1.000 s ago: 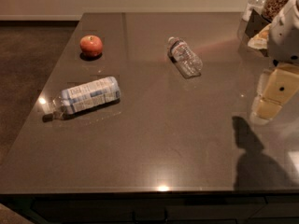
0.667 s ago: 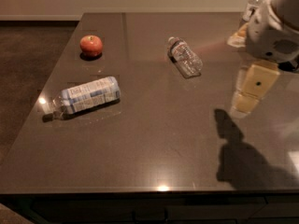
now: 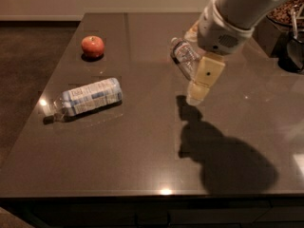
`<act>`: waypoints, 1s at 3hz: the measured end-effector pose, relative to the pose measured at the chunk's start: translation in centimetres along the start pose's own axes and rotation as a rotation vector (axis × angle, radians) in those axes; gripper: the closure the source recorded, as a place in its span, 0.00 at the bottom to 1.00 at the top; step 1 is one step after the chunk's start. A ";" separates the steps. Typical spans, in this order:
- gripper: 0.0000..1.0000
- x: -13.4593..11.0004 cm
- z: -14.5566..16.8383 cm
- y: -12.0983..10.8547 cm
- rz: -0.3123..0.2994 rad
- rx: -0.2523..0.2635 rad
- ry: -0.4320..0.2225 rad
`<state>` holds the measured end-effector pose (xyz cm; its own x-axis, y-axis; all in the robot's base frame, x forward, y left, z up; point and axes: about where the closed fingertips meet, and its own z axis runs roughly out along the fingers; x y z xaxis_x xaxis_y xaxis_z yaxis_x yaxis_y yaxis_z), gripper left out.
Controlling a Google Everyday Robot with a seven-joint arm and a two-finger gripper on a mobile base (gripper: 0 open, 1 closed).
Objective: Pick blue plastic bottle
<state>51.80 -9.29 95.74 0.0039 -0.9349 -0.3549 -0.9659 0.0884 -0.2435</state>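
Over on the left, the blue plastic bottle lies flat on its side on the dark table, neck end pointing toward the left edge, its pale blue and white label facing up. Behind it, further back, a red apple sits on its own, well apart from the bottle. Moving across to the middle, a smaller clear bottle lies on its side, partly hidden by the arm. And here's the gripper, hanging above the table centre just in front of that small bottle and well to the right of the blue one, nothing in its grasp; it stands fully open. Its shadow spreads across the tabletop below, and far right a dark container sits at the edge
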 end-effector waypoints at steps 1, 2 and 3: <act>0.00 -3.7 2.4 -1.5 -0.049 -0.021 -0.040; 0.00 -7.4 5.5 -2.5 -0.105 -0.056 -0.053; 0.00 -10.0 8.1 -2.6 -0.156 -0.094 -0.046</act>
<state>56.42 2.60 92.58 0.1655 -0.9179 -0.3606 -0.9724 -0.0911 -0.2147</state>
